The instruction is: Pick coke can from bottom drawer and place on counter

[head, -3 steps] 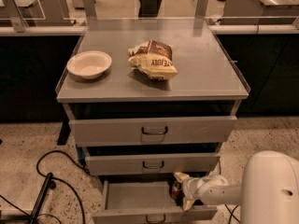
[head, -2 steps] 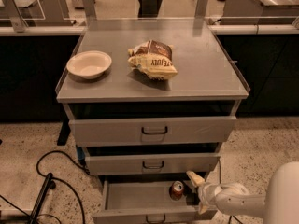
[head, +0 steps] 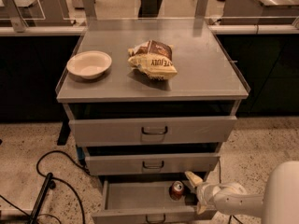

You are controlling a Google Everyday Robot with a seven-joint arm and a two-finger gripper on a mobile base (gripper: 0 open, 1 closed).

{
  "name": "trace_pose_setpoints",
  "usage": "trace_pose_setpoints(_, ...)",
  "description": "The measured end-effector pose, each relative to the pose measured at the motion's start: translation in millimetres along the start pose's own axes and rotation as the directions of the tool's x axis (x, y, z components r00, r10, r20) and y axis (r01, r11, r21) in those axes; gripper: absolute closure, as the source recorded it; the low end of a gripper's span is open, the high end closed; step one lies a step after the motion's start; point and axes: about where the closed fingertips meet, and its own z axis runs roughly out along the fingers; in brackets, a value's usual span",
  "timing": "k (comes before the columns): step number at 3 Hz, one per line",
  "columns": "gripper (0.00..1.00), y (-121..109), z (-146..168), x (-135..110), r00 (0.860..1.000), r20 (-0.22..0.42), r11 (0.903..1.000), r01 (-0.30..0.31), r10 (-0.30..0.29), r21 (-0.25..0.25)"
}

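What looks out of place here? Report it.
The coke can sits in the open bottom drawer, an odd spot for a drink; the tool is right beside it, open. Nothing spilled or damaged shows.

Gripper (head: pixel 196 193), earlier over the coke can (head: pixel 177 189), now just right of it.

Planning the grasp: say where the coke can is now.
Camera view, lower centre-right: the coke can stands at the right end of the open bottom drawer, the tool just right of it.
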Motion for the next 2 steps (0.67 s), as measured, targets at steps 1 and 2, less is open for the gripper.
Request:
trace_pose_setpoints(1,0.00,46.4,18.6,-29.3,0.998,0.032,0.9883,-0.047,0.053,-0.145)
trace_pose_setpoints(2,0.00,46.4,18.6,-29.3,0.998,0.032,0.9883,-0.047,0.053,-0.145)
